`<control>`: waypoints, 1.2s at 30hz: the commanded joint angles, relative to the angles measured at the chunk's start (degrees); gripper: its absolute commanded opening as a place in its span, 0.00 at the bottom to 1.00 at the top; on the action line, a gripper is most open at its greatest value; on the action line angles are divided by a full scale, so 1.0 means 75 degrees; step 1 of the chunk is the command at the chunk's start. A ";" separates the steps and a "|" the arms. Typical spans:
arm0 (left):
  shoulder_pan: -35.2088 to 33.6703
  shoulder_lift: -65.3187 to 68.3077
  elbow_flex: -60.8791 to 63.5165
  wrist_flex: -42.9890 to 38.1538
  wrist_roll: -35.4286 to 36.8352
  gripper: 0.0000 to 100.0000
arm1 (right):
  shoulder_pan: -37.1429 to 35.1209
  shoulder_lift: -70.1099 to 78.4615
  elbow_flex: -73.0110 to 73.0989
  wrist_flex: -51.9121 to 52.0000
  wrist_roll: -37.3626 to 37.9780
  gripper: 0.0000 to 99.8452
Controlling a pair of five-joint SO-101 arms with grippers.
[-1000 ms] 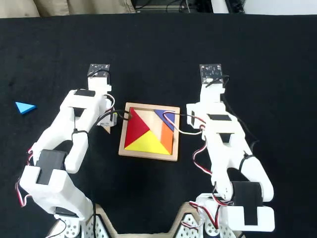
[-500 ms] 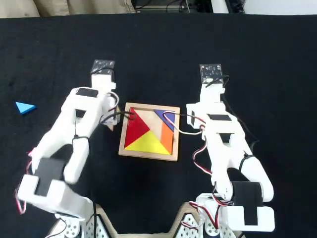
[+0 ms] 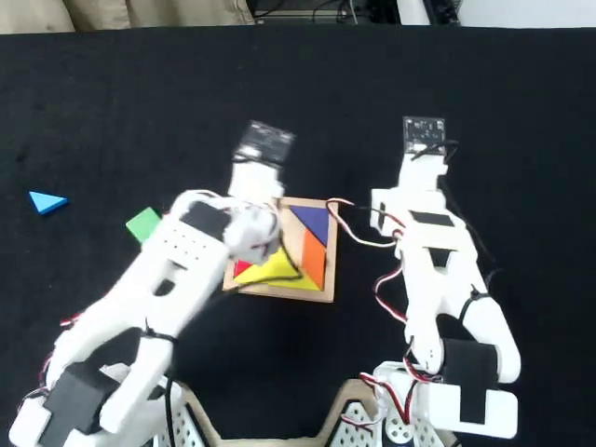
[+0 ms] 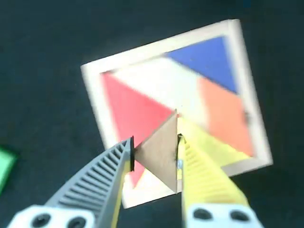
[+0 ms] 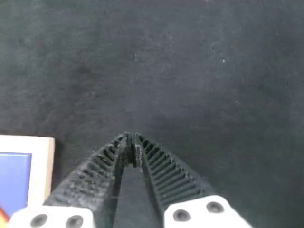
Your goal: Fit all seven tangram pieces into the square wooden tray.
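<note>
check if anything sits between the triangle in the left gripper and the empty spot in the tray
Nothing visible does. The left gripper holds the tan triangle over the tray, and the bare gap between the red piece, the blue piece and the orange piece lies open.

a black cloth spreads under everything, with what may be a beige curtain beyond its far edge.

Left arm covers the tray's left half; right half lies open.

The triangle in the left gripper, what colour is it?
The triangle is brown, clearest in the left wrist view.
</note>
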 commanded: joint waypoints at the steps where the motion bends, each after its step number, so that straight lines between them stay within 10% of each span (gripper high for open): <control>1: 0.0264 0.0375 -0.0557 -0.0481 0.0797 0.11 | 0.0176 -0.0006 -0.0416 -0.0094 -0.0047 0.01; 15: 0.0346 0.3493 -0.2678 -0.0527 0.1536 0.11 | 0.0164 -0.0006 -0.0428 -0.0094 -0.0047 0.01; 36: 0.0369 0.3587 -0.2749 -0.0328 0.1512 0.22 | -0.0047 -0.0018 -0.0404 -0.0094 0.0012 0.01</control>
